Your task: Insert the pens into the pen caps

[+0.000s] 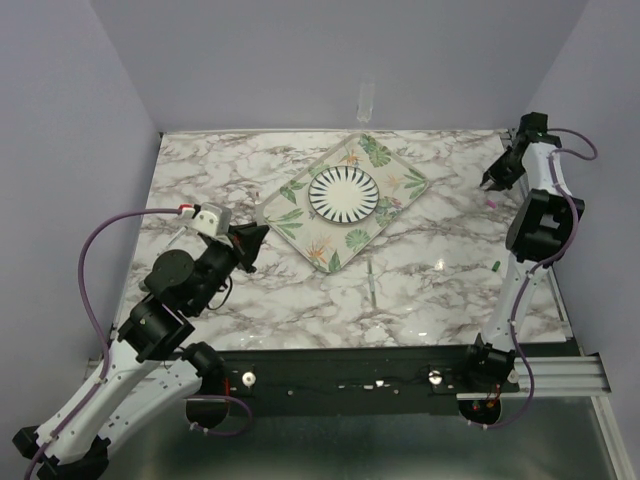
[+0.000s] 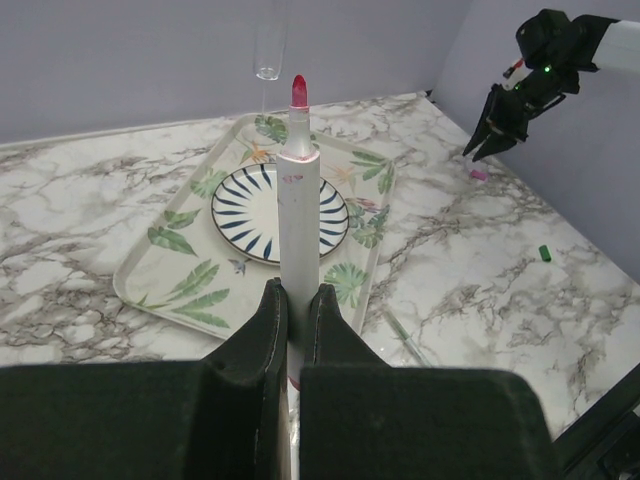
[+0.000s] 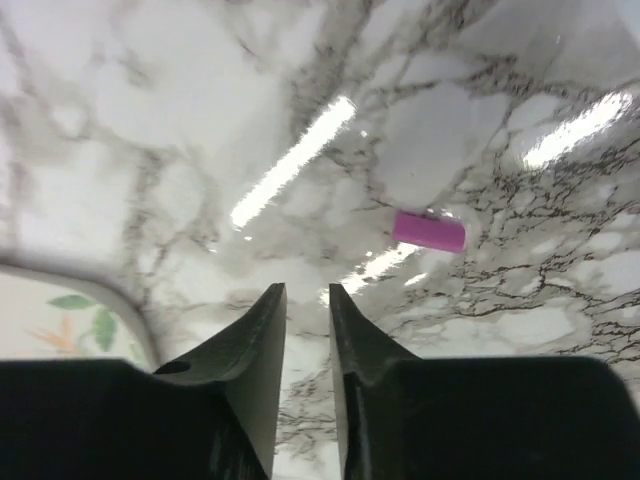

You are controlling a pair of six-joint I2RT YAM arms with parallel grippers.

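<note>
Left pincer [image 2: 297, 295] clamped on white pen [image 2: 298, 200]; barrel points straight up in wrist view, red tip bare. Pen held over left part of counter [image 1: 430, 270], beside leaf-print tray [image 2: 165, 270]. Striped plate [image 2: 245, 210] sits in tray. Right pincer [image 3: 307, 292] at far right above marble, fingers slightly apart, nothing between. Pink cap [image 3: 428, 231] lies flat just beside it. Green cap [image 1: 495, 265] lies nearer, right side, well apart from pen.
</note>
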